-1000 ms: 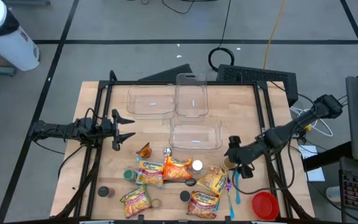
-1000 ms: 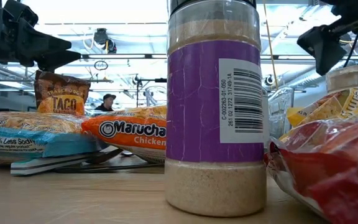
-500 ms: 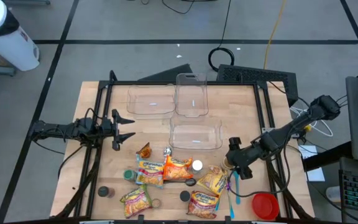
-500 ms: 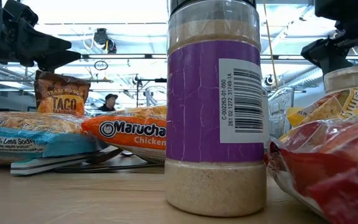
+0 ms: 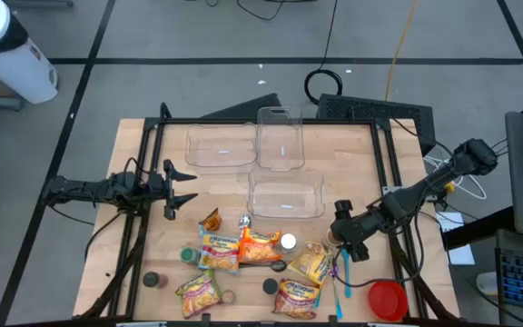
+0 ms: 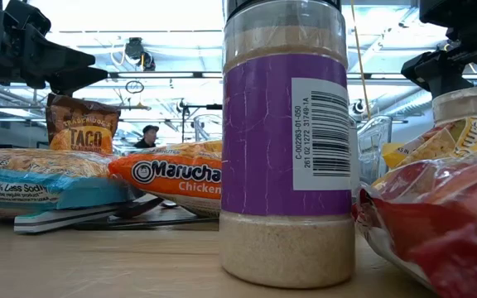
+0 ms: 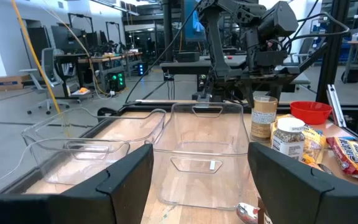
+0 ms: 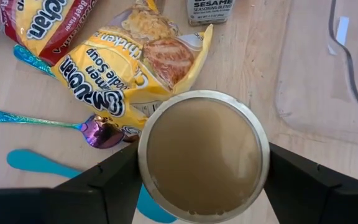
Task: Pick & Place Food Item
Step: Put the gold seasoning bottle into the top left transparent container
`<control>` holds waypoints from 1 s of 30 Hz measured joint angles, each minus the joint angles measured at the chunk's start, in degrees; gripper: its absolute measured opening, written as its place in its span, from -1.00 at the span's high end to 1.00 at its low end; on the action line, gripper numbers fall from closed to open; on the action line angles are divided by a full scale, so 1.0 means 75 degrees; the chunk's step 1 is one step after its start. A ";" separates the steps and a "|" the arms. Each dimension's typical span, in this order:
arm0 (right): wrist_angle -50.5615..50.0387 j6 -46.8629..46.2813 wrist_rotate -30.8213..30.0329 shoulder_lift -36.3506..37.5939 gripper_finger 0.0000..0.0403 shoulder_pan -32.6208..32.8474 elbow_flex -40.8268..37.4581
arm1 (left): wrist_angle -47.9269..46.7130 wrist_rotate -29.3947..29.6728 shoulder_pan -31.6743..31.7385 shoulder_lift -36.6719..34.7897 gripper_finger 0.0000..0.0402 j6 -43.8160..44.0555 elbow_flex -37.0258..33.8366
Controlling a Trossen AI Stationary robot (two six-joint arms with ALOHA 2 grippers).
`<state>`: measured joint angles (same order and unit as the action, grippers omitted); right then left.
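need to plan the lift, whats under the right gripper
A round tan-lidded jar stands upright directly below the right gripper, one finger on each side. The jar's lid hides its body and whatever it stands on; a yellow ramen packet lies beside it.

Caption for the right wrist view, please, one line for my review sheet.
Right gripper straddles a round tan-lidded jar, fingers on both sides, above a yellow ramen packet and an iridescent spoon on the wooden table.

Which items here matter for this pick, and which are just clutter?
In play: right gripper, fingers either side of the tan-lidded jar; clear bins.
Lying about: ramen packets, spoons, red bowl, purple-label shaker, left gripper, waiting.
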<state>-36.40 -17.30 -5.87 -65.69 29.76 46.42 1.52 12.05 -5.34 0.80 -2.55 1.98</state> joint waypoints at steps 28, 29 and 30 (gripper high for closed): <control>-0.1403 0.0725 -0.1000 0.0553 -0.33 -0.1923 0.2380 | 0.0000 0.0000 0.0001 0.0000 -0.35 0.0000 0.0000; -0.1376 0.0889 -0.1005 0.0553 -0.33 -0.2078 0.2380 | 0.0000 0.0000 0.0002 0.0000 -0.35 -0.0002 0.0002; -0.1337 0.1066 -0.1000 0.0553 -0.33 -0.2221 0.2380 | 0.0002 0.0000 0.0003 0.0000 -0.35 0.0000 0.0002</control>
<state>-46.42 -9.30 -13.37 -61.54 13.10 64.27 1.54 12.05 -5.32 0.80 -2.55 2.00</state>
